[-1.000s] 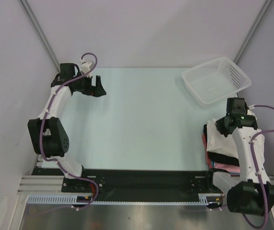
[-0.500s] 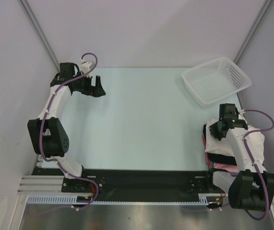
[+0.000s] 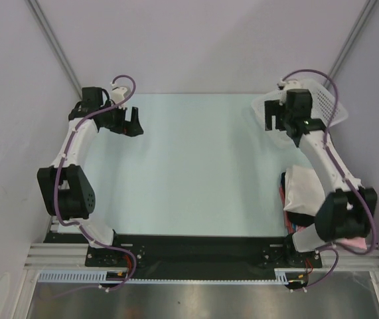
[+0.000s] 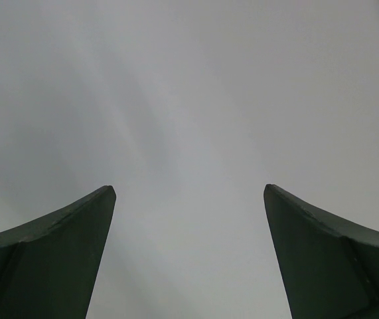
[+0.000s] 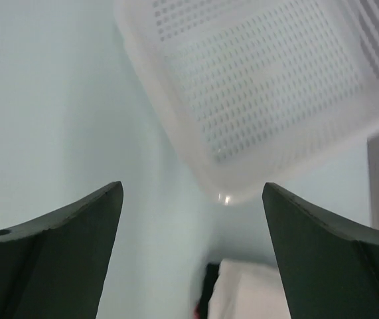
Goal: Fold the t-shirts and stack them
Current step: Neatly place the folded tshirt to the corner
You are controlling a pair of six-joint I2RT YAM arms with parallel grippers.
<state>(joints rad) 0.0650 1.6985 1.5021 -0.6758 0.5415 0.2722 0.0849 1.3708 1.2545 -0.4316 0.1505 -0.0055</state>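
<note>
The top camera looks steeply down from above and behind the arm bases (image 3: pixel 103 256), which sit at 6 o'clock, with the whole table (image 3: pixel 196 166) in frame. The left wrist camera peers between its own fingers (image 4: pixel 50 259) at blank grey (nothing recognisable). The right wrist camera, close in, shares the mesh basket (image 5: pixel 262 86) and white t-shirt (image 5: pixel 242 296) with the overhead view, where they sit at 2 and 4 o'clock.

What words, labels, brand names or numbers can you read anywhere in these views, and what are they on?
None: no text can be read in any view.
The white mesh basket, the stacked t-shirts, the table, the left arm and the right arm show no print.
The slotted strip along the near edge shows only slots, no numbers.
</note>
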